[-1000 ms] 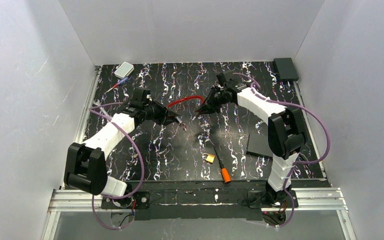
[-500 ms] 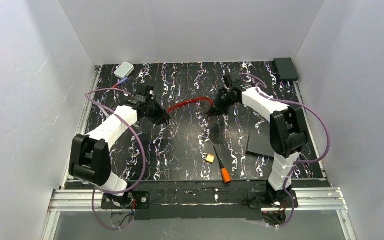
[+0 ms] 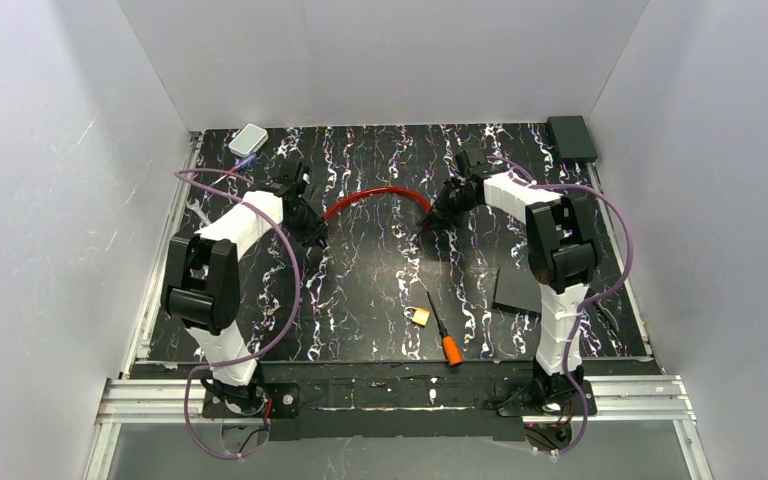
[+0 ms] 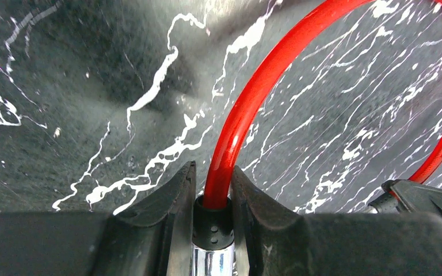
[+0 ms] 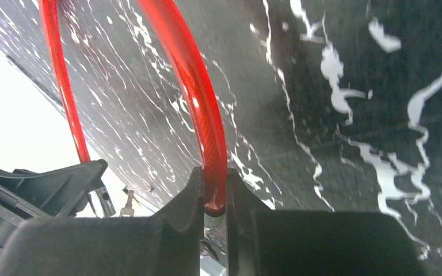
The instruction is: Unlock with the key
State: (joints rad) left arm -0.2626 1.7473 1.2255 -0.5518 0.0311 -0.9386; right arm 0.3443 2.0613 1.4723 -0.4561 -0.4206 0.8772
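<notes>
A red cable lock [image 3: 375,198] arches over the black marbled table between my two grippers. My left gripper [image 3: 315,232] is shut on its black collar and chrome barrel end [image 4: 213,213]. My right gripper [image 3: 430,218] is shut on the cable's other end [image 5: 214,195]. A tiny silvery key [image 5: 128,204] shows in the right wrist view, hanging beside the left gripper [image 5: 52,184]. I cannot make it out in the top view. A small brass padlock [image 3: 419,316] lies near the front, apart from both grippers.
An orange-handled screwdriver [image 3: 444,335] lies beside the padlock. A black flat plate [image 3: 520,285] lies at the right. A white box [image 3: 248,139] sits at the back left, a black box [image 3: 571,136] at the back right. A blue and red tool [image 3: 238,165] lies near the white box.
Both grippers have drawn apart and down with the cable ends. The cable now arches wider between them. Both arms have folded back more upright.
</notes>
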